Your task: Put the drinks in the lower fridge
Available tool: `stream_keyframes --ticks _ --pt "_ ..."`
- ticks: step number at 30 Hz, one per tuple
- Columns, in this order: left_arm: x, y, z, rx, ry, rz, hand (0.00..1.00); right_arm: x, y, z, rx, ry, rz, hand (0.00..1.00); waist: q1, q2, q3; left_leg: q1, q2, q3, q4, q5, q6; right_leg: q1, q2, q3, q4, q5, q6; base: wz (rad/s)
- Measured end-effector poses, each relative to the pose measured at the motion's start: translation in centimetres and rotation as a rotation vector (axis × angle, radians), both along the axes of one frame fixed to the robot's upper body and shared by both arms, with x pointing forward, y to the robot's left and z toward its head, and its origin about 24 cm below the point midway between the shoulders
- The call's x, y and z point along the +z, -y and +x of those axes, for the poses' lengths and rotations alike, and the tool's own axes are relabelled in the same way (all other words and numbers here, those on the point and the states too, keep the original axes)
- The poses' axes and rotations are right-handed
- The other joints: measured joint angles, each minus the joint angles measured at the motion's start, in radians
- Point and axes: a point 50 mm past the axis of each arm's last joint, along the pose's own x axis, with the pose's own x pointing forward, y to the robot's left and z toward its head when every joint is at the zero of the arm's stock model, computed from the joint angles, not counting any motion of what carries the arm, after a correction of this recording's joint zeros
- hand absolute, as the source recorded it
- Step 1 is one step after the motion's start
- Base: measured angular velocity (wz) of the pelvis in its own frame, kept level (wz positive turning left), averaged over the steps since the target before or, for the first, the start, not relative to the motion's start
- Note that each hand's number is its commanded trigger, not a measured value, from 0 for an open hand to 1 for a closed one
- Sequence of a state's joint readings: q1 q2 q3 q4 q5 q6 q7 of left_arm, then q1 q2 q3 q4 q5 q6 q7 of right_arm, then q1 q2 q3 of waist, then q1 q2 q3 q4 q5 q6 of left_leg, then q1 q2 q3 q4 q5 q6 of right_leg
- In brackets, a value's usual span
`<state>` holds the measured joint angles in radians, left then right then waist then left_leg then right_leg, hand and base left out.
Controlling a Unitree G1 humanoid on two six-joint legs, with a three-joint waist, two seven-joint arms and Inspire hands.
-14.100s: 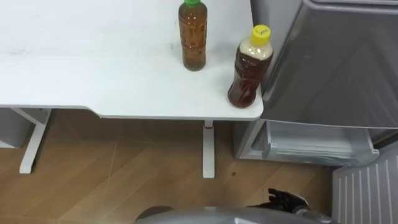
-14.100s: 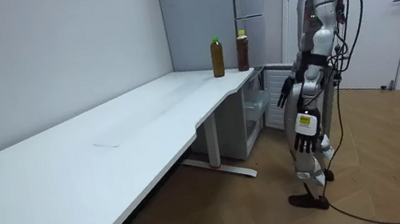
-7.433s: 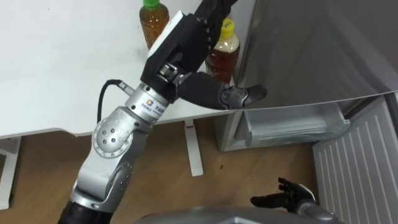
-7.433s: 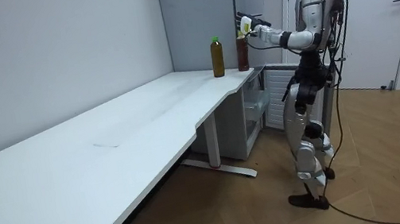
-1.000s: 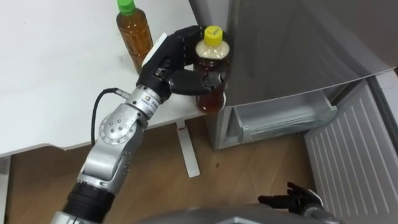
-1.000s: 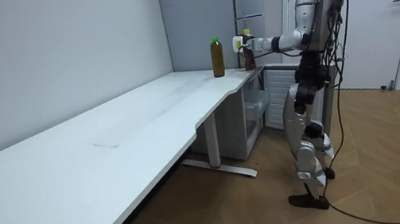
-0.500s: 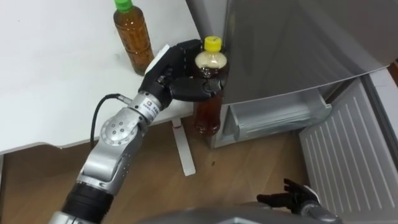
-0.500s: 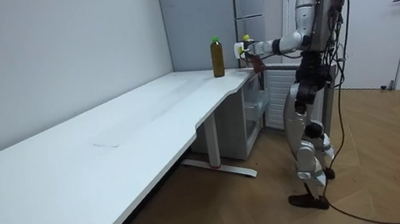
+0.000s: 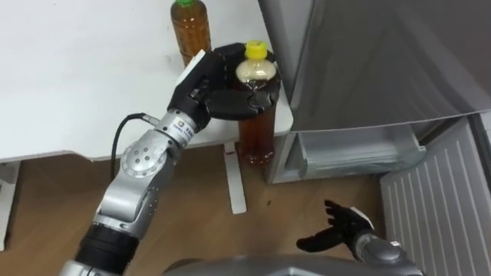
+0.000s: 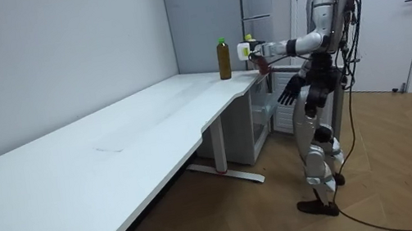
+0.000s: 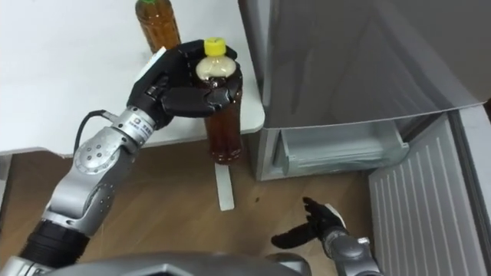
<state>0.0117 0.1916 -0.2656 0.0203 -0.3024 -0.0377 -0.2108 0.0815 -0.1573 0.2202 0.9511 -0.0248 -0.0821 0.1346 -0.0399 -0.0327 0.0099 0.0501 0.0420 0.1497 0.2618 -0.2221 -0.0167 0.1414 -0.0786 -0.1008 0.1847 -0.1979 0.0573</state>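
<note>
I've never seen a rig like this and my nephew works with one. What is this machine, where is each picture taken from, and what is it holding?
This is a two-legged humanoid robot with two arms and hands. Two pictures come from twin cameras in its head, looking down; the third comes from a camera in the room and shows it standing at the end of the white table, by the fridge. Its left hand is curled round a yellow-capped bottle of brown drink, held just past the table's corner. A green-capped bottle stands on the table. Its right hand hangs open near the fridge's open lower compartment.
</note>
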Motion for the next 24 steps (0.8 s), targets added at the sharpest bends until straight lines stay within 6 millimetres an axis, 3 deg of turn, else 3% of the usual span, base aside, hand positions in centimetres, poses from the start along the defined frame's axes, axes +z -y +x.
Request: stream_keyframes --ticks 6,12,20,24 --pt "-0.4 -1.3 -0.3 0.044 -0.015 0.011 1.0 1.7 -1.8 2.7 0.121 0.128 0.034 0.0 0.044 0.003 -0.0024 -0.01 0.0 -0.022 0.015 0.0 0.0 0.005 -0.002 -0.039 0.001 0.0 0.0 0.11" --pt "1.6 -2.6 -0.8 0.099 0.078 -0.043 1.0 3.6 -3.1 4.6 0.22 0.231 0.093 0.0 0.046 0.004 -0.0026 -0.04 -0.004 -0.071 0.043 0.0 0.0 0.012 -0.002 -0.094 0.001 0.0 0.0 0.23" --pt "0.4 -2.6 -2.5 0.093 0.029 -0.083 1.0 6.3 -5.4 6.1 0.356 0.338 0.212 0.0 0.055 0.009 -0.0045 -0.039 -0.005 -0.078 0.046 0.001 -0.001 0.017 -0.001 -0.105 0.001 0.0 0.0 0.04" --pt "0.2 -2.5 -2.9 0.069 0.018 -0.088 1.0 7.6 -6.8 6.3 0.436 0.366 0.295 0.0 0.053 0.002 0.0008 -0.046 -0.005 -0.079 0.048 0.001 -0.001 0.016 -0.001 -0.105 0.003 0.0 0.0 0.0"
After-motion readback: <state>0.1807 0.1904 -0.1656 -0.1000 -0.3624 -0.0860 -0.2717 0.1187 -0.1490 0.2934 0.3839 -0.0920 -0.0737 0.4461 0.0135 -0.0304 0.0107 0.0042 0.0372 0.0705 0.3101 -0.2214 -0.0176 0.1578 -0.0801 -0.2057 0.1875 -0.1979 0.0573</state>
